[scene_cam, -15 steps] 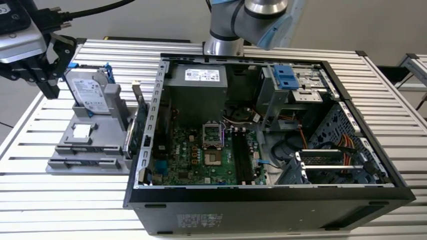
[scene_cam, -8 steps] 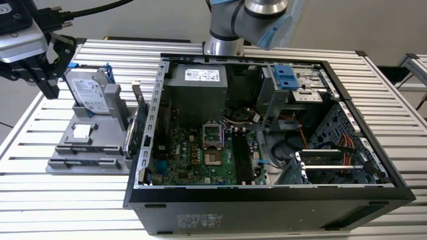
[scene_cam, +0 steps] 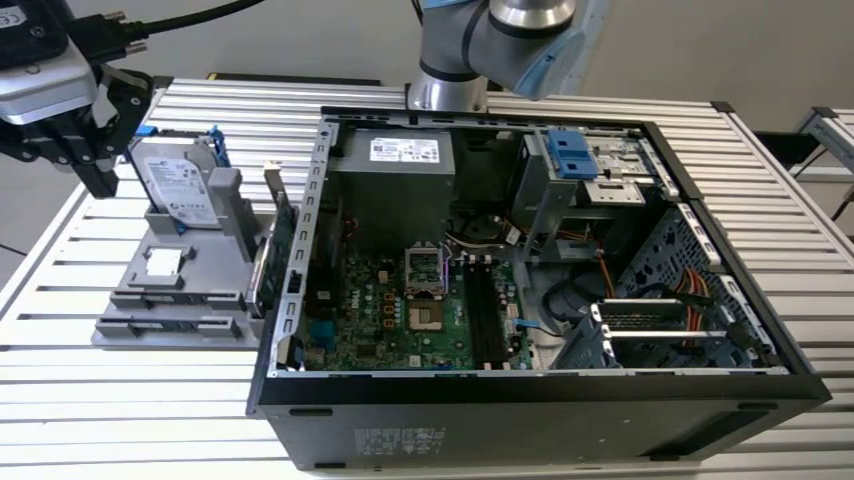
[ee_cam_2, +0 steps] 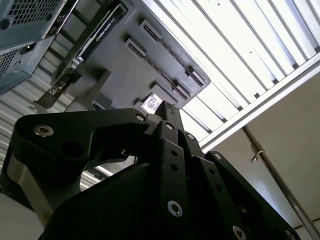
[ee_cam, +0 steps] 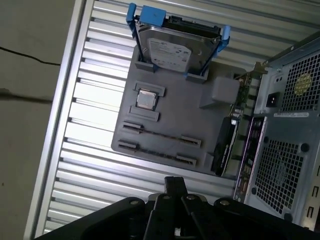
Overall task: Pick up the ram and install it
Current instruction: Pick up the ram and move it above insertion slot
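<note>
At the exterior view's left, we see the claw (scene_cam: 96, 175) hanging near the hard drive (scene_cam: 180, 180) that stands in the grey holder (scene_cam: 147, 330). In the second wrist view its fingers are pressed together on nothing. In the first wrist view the ram (ee_cam: 160, 135) stands on edge in that holder, apart from the claw. We judge a good grasp needs spread fingers, squared to the stick, descending straight at mid-length.

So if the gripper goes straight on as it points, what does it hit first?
Probably the grey plastic parts tray, at the edge slot nearest the gripper. Depth unclear: maybe the ribbed aluminium table.
</note>
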You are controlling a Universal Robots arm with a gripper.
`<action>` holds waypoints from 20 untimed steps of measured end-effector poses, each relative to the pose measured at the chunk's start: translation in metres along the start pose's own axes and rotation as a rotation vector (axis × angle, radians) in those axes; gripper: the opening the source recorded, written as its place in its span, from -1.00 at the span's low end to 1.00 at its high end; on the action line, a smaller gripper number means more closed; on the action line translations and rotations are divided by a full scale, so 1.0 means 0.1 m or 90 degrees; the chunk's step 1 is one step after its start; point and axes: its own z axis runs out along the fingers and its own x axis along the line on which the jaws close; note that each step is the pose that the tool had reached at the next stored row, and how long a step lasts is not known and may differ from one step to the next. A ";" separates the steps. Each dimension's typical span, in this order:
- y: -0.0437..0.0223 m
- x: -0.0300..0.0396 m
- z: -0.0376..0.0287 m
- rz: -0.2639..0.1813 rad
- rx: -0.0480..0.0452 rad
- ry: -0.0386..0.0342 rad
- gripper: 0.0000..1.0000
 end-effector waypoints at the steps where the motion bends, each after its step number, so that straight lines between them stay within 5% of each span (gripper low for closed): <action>1: 0.000 0.000 0.000 -0.002 0.0000 0.0001 -1.00; 20: 0.002 0.007 0.000 -0.086 0.0006 0.0042 -1.00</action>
